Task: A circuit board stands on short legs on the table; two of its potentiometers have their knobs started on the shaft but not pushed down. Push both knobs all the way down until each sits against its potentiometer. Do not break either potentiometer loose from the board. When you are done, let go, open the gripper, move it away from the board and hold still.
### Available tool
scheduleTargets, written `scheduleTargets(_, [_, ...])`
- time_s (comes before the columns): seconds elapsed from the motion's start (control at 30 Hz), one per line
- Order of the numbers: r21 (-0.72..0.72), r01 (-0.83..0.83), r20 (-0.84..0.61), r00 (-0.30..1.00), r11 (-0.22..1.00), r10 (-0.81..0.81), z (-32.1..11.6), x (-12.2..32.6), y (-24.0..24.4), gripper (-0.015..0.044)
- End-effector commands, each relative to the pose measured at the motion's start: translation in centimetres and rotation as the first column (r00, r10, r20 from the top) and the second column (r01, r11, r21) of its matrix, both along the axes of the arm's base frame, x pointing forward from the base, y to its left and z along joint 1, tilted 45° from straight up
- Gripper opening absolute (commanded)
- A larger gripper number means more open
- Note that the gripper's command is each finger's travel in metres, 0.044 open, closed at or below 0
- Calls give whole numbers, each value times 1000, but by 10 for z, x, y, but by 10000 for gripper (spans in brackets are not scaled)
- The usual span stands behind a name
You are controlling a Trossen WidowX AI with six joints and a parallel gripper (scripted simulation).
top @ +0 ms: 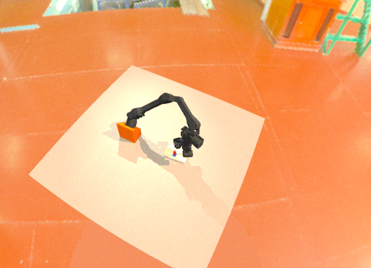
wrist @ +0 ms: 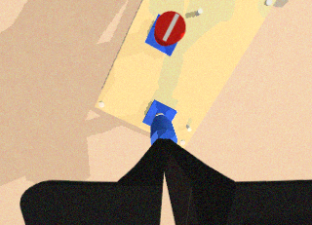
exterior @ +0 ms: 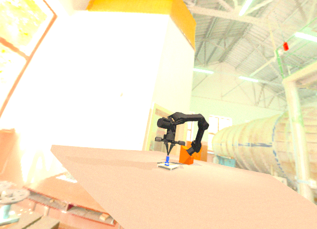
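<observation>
Blue cylindrical knob [exterior: 167,159] [wrist: 163,129] stands upright at twelve o'clock from our black pincer's [exterior: 168,154] [wrist: 165,140] empty, pressed-together tips, apparently directly beneath them for pushing.

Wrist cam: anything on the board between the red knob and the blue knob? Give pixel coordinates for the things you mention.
Only bare board and the blue potentiometer under the blue knob [exterior: 167,158] [wrist: 163,130], past the red knob's [top: 174,152] [wrist: 170,28] own base; the wrist view shows it.
</observation>
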State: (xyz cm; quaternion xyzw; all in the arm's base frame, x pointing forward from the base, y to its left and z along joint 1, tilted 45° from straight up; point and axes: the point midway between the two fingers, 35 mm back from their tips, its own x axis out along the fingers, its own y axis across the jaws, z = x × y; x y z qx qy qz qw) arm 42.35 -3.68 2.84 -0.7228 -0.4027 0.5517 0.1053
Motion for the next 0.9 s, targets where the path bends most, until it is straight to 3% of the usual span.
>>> scheduleTargets(0.0, [6,2,-3,1000,1000,-2,0,0,1,0])
scheduleTargets(0.87, [6,2,-3,1000,1000,-2,-5,0,6,0])
